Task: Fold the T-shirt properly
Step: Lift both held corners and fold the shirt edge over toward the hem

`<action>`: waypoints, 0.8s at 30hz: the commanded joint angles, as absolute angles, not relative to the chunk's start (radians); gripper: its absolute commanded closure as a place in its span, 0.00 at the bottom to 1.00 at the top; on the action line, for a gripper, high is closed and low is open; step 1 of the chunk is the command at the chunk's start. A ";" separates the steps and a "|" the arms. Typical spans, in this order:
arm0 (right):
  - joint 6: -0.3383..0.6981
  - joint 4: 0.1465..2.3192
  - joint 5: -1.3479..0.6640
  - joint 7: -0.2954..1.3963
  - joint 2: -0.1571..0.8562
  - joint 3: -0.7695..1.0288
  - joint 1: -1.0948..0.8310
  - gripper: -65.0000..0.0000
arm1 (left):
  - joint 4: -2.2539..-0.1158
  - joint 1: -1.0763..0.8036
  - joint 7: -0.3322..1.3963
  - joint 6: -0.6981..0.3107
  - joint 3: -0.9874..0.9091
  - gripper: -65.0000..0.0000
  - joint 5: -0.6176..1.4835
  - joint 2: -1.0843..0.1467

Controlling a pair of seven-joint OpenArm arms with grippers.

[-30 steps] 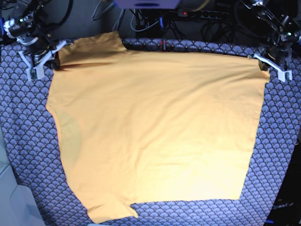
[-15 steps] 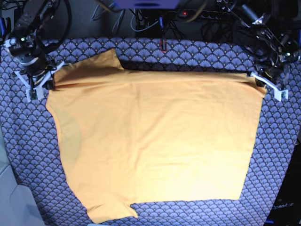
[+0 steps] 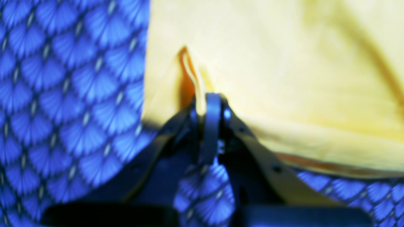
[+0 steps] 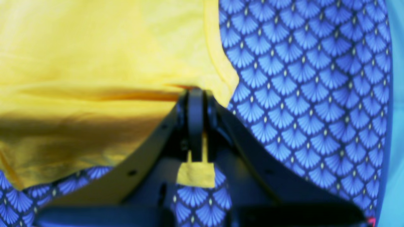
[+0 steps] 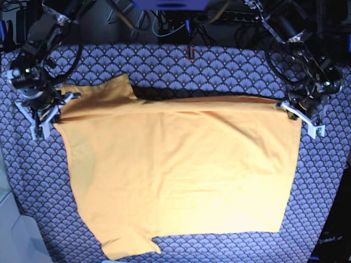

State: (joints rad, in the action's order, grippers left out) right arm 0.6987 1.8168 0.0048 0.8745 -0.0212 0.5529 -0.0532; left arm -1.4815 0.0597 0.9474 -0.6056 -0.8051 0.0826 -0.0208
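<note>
Currently, left side of the base view first: right gripper (image 5: pixel 45 116) sits low over the tablecloth (image 5: pixel 181 66), clamped on the T-shirt (image 5: pixel 181 175) at its far-left corner, next to the sleeve that sticks up toward the back edge. Right wrist view confirms it – jaws pressed together on the cloth edge (image 4: pixel 202 91), a small flap of yellow poking out behind the fingers (image 4: pixel 195 126), fan-pattern tablecloth (image 4: pixel 309 94) to the right of the grip.

Middle: T-shirt lies spread on the tablecloth, yellow-orange, mostly flat. Its far edge runs as a raised, taut line between the two grippers, with a shadow just behind it. Near edge reaches almost to the bottom of the frame; second sleeve sticks out at bottom left. Fainter patch visible inside the left edge – looks like the collar area, can't tell for sure.

Right side: left gripper (image 5: pixel 304 116) pinches the far-right corner of the shirt. Left wrist view, blurred, shows the jaws squeezed tight on a thin upright fold of fabric (image 3: pixel 189 72), shirt spreading to the right, tablecloth (image 3: pixel 69 94) on the left.

Behind the table: cables and a power strip (image 5: pixel 236 15), dark clutter
</note>
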 commanded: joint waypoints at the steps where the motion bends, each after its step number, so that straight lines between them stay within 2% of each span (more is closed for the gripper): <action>1: 0.698 1.828 0.002 0.855 -0.013 0.545 -0.036 1.00 | -1.503 0.070 0.931 -0.604 -0.808 1.00 0.091 -0.042; 10: 0.698 1.801 0.097 0.851 -0.031 0.479 0.018 1.00 | -1.503 0.137 0.935 -0.604 -0.806 1.00 0.090 -0.142; 14: 0.698 1.776 0.140 0.848 -0.033 0.481 0.051 1.00 | -1.497 0.171 0.937 -0.604 -0.799 1.00 0.090 -0.148; 22: 0.698 1.722 0.179 0.851 -0.028 0.483 0.111 1.00 | -1.491 0.199 0.926 -0.602 -0.668 1.00 0.088 -0.142; 24: 0.698 1.698 0.226 0.845 -0.028 0.483 0.134 1.00 | -1.488 0.222 0.926 -0.575 -0.651 1.00 0.082 -0.142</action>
